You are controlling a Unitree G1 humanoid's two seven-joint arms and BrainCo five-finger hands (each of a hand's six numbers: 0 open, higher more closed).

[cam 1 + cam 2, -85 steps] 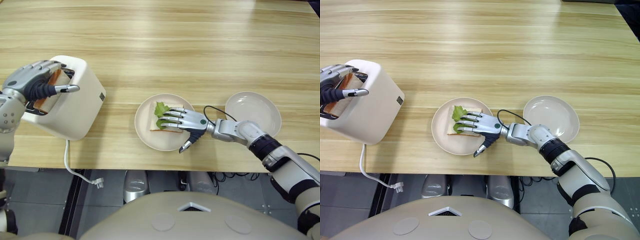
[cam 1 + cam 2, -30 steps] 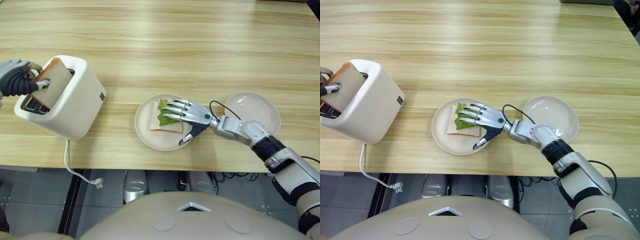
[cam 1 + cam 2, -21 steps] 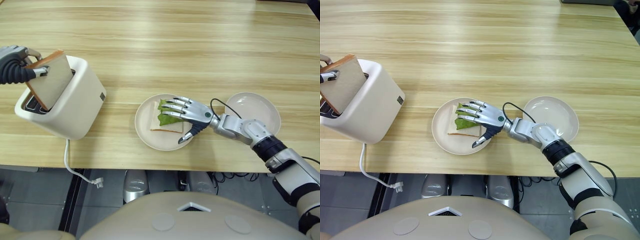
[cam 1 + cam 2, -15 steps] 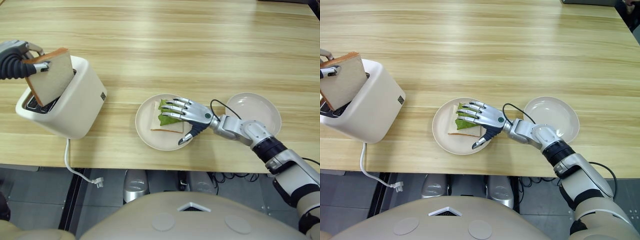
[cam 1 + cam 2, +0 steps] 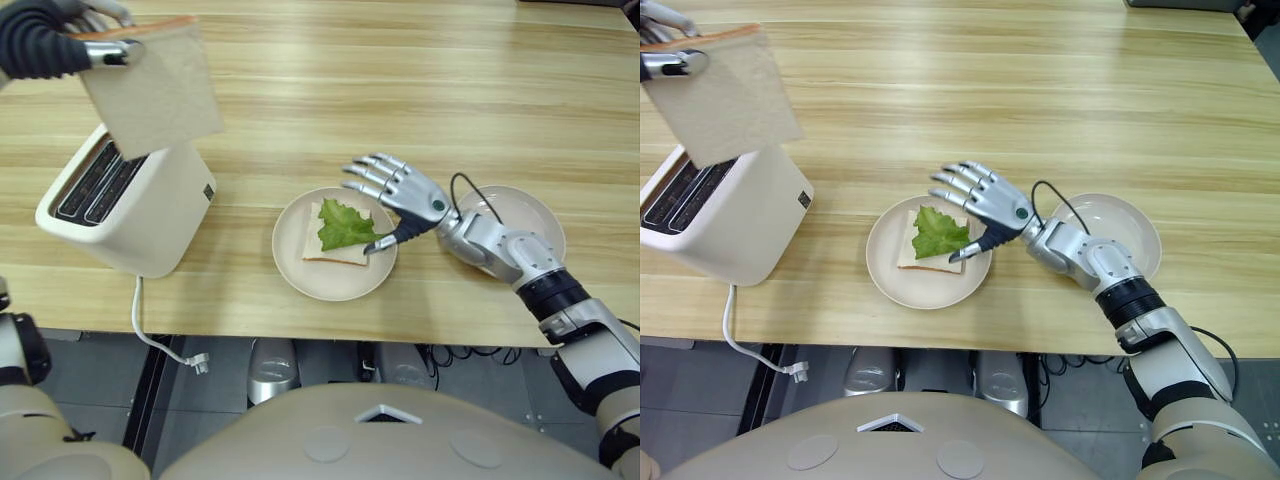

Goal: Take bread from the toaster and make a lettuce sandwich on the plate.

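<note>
Cream plate (image 5: 335, 287) nearest on the counter (image 5: 400, 80), bread slice (image 5: 316, 250) and lettuce (image 5: 345, 225) on it; right hand (image 5: 405, 190) spread wide, empty, over its right rim, thumb perhaps brushing the leaf; further back, toaster (image 5: 130, 215), left hand (image 5: 40, 42) clamping a second slice (image 5: 155, 85) above it

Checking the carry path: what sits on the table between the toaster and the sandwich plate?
Nothing. The stretch of table between the toaster and the plate is bare wood, as both eye views show.
</note>
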